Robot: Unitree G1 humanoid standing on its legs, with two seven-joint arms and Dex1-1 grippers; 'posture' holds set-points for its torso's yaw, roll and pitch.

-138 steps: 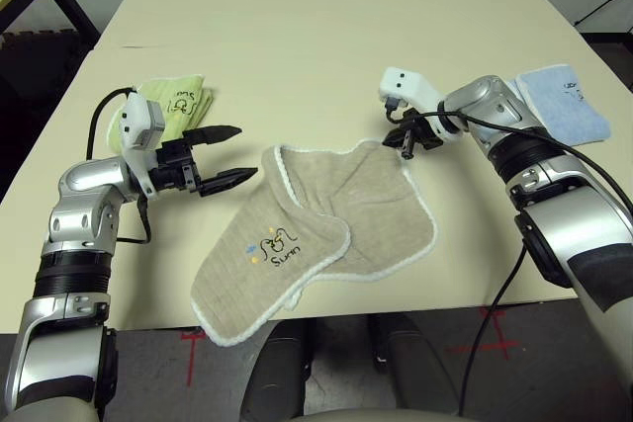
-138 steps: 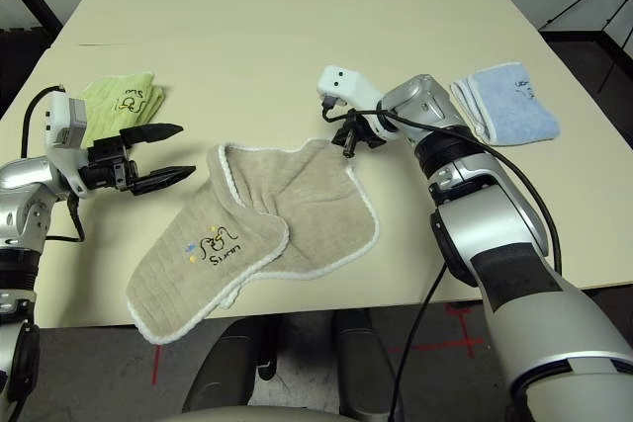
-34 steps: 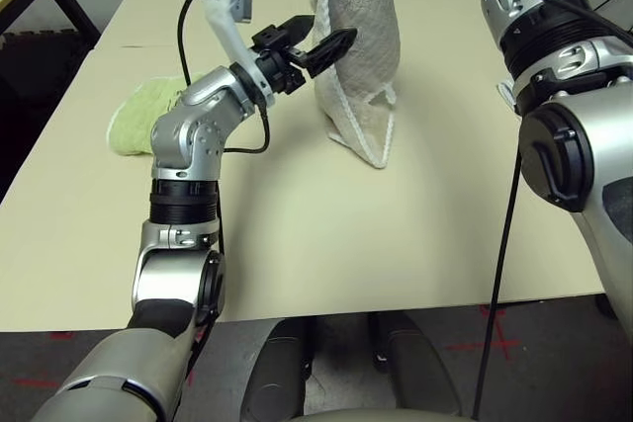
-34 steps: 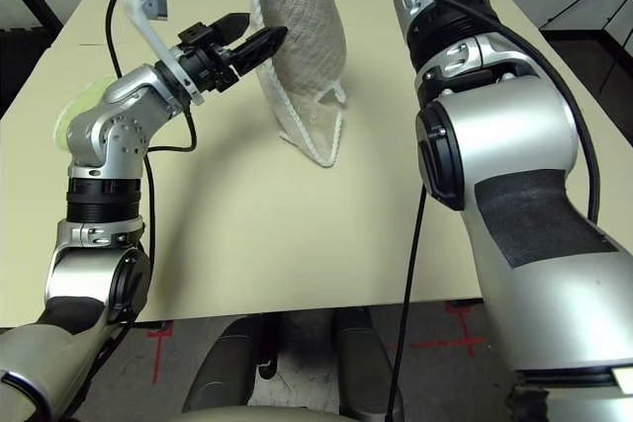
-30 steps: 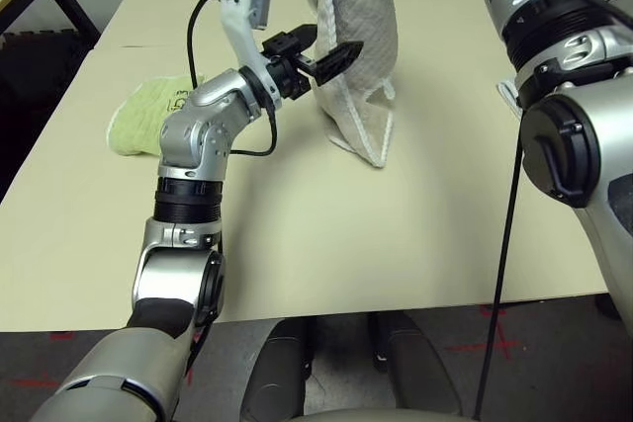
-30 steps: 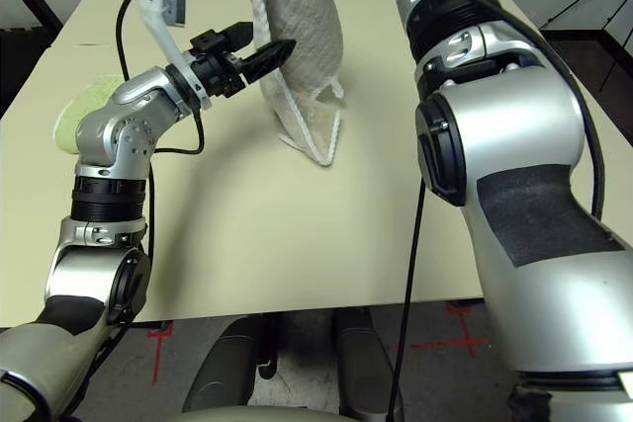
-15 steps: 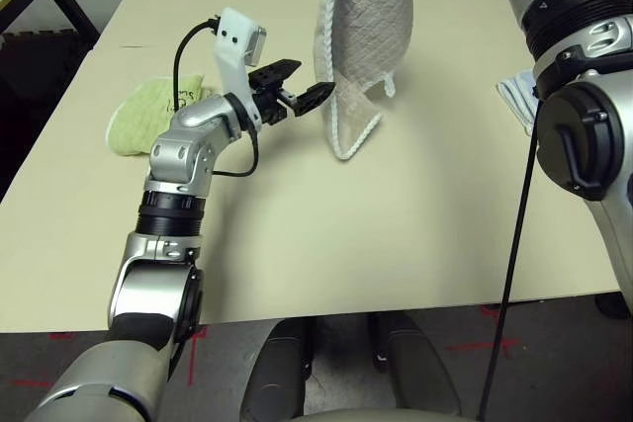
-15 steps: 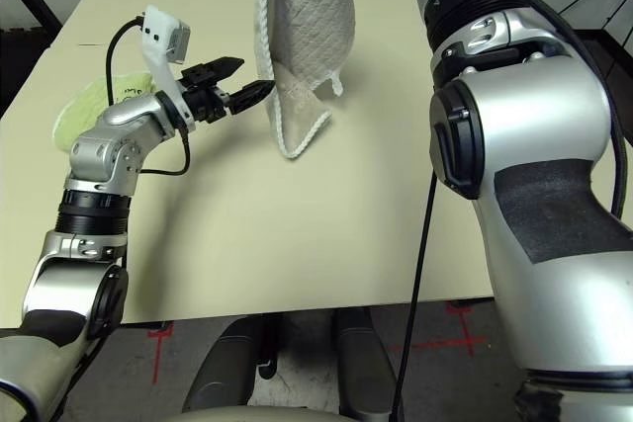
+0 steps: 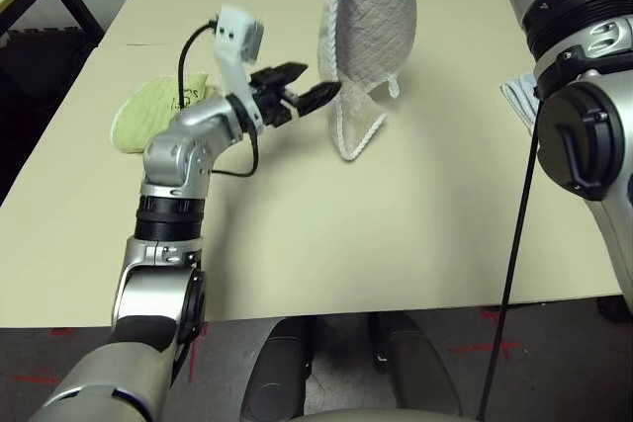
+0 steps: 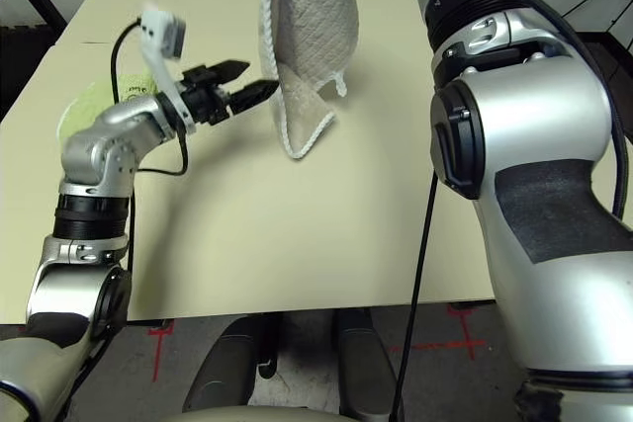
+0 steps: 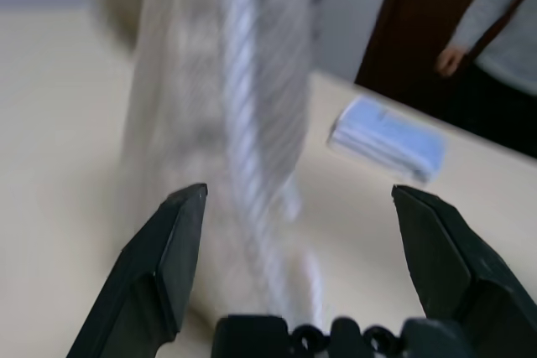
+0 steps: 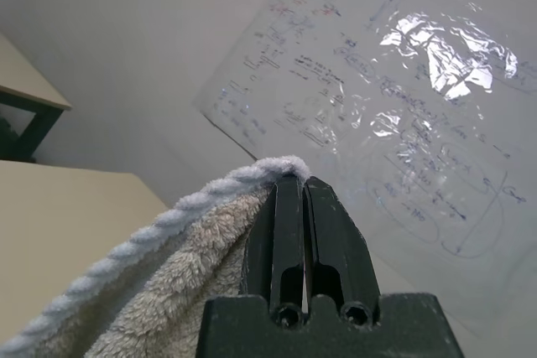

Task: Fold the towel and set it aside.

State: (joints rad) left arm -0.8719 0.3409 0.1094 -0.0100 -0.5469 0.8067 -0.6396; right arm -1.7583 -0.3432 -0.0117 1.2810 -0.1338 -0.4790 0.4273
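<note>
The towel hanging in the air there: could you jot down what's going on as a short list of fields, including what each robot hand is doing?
towel: beige, hanging lengthwise above the table, lower tip near the tabletop
right gripper: shut on the towel's white edge, holding it up
left gripper: open, fingers level, tips at the towel's side, not clamped
green towel: folded, on the table by the left arm
blue towel: folded, on the table
person: standing beyond the table
</note>
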